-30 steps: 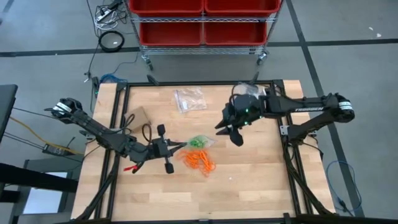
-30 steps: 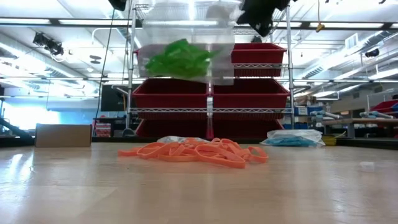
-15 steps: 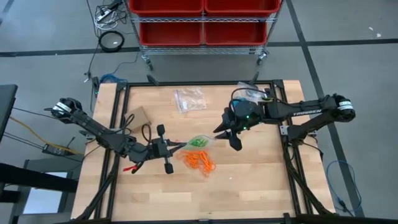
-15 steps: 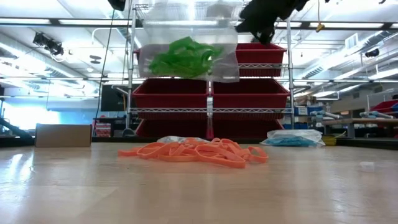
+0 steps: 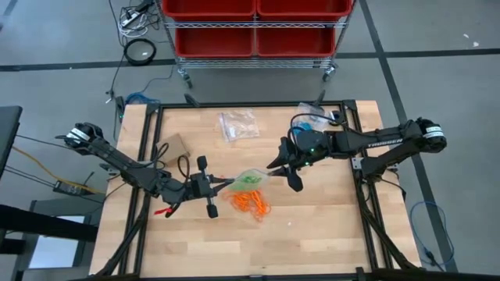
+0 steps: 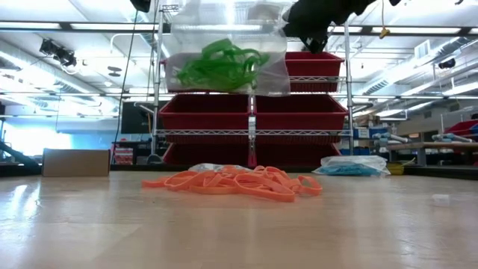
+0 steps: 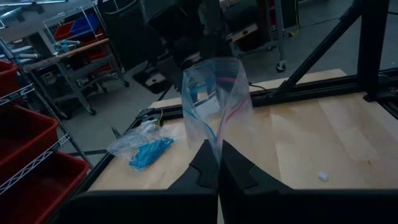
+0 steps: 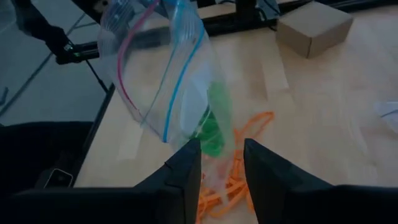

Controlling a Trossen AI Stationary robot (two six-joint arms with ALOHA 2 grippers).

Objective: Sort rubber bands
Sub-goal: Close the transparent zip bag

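A clear zip bag (image 5: 251, 179) with green rubber bands (image 6: 216, 66) inside hangs in the air over the table's middle. My left gripper (image 5: 228, 184) is shut on its left side. My right gripper (image 5: 283, 173) stands at the bag's right side, open, with the bag's edge (image 8: 219, 146) between its two fingers. A heap of orange rubber bands (image 5: 250, 203) lies on the table just below the bag. It also shows in the low view as orange rubber bands (image 6: 231, 181). My left gripper pinches the bag's edge (image 7: 214, 138) between its two shut fingers, where the coloured zip lines run together. The fingers lie about level and come from the table's left. The bag is lifted clear of the table and spreads away beyond the fingertips. My right gripper: I cannot tell whether its fingers (image 8: 186, 168) touch the bag.
A bag of blue bands (image 7: 146, 152) lies at the table's far right and another clear bag (image 5: 238, 125) at the far middle. A small cardboard box (image 5: 176, 147) sits toward the left. A wire rack with red bins (image 5: 254, 23) stands beyond the far edge.
My right gripper has come down and toward the table's front, up to the bag's right side. The bag, still held by my left gripper, has shifted a little, and the green bands inside sit slightly higher in the low view.
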